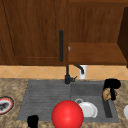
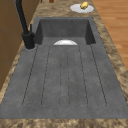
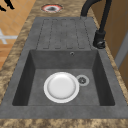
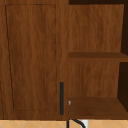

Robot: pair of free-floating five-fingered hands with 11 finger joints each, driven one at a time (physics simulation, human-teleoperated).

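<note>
In the front view my right hand [image 1: 111, 84] hovers over the sink's right rim. Its fingers are curled round a tan, rounded object [image 1: 106, 94]. My left hand [image 1: 32, 121] hangs low at the front left, by the draining board's front corner, and holds nothing that I can see. A dark shape [image 3: 5, 5] at the top left of the right side view may be that hand. A large red ball [image 1: 67, 114] covers the sink's front rim, between the hands. A white plate [image 1: 88, 109] [image 3: 61, 87] lies in the basin beside the drain [image 3: 82, 80].
The black faucet [image 1: 67, 75] stands behind the grey sink [image 1: 45, 95], with a flat white panel on the wall behind it. A red-rimmed plate [image 1: 5, 105] sits on the left counter. On the right counter, a white plate [image 2: 81, 8] bears a yellow item [image 2: 84, 5]. Wooden cabinet door and open shelves [image 4: 95, 56] above.
</note>
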